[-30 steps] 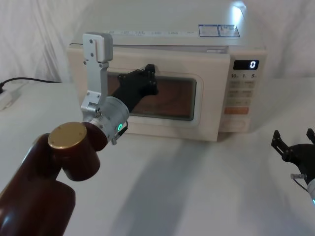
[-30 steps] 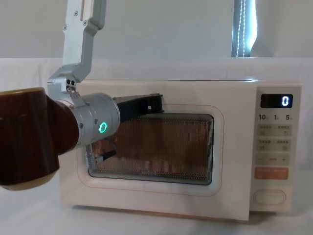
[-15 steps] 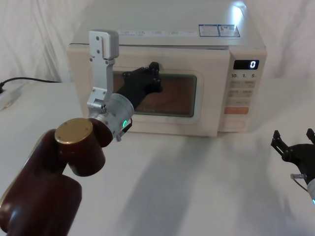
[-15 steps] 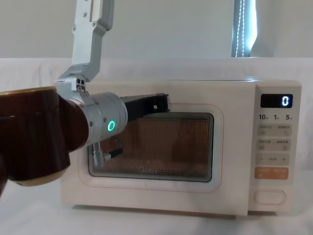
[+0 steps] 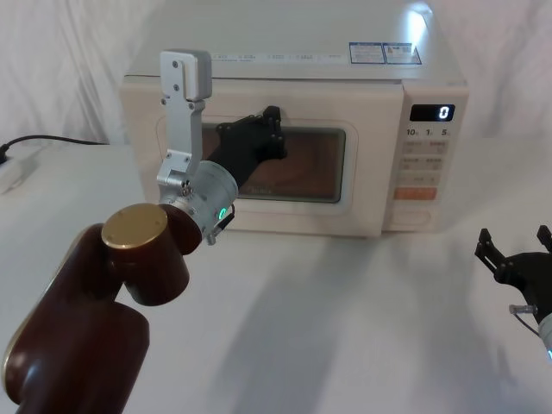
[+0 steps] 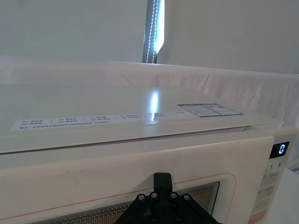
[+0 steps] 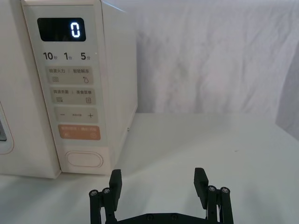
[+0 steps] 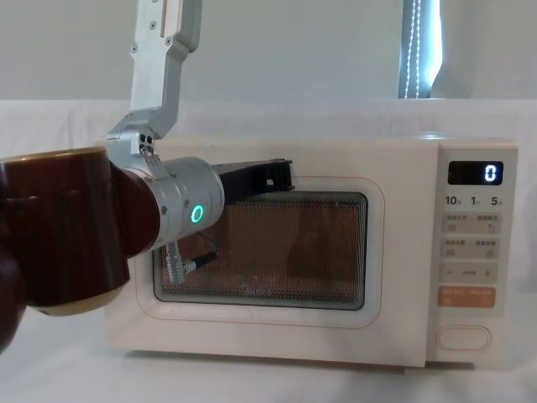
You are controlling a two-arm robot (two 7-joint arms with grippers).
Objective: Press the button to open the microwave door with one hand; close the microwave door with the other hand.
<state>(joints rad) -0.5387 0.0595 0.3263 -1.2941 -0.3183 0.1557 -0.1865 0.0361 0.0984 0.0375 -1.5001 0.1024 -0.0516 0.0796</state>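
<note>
Pressing the microwave door (image 5: 259,172) flush, left claw (image 5: 274,131) on its frame.

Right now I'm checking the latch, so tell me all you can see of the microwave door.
The microwave door is broad, cream, plastic-looking, with a dark mesh window in a raised rounded frame outlined by a thin line. It appears slightly ajar, not quite flush with the control panel. The left pincer is against its upper window edge.

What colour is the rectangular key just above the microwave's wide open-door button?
Orange: the rectangular key, seen best in the right wrist view.
</note>
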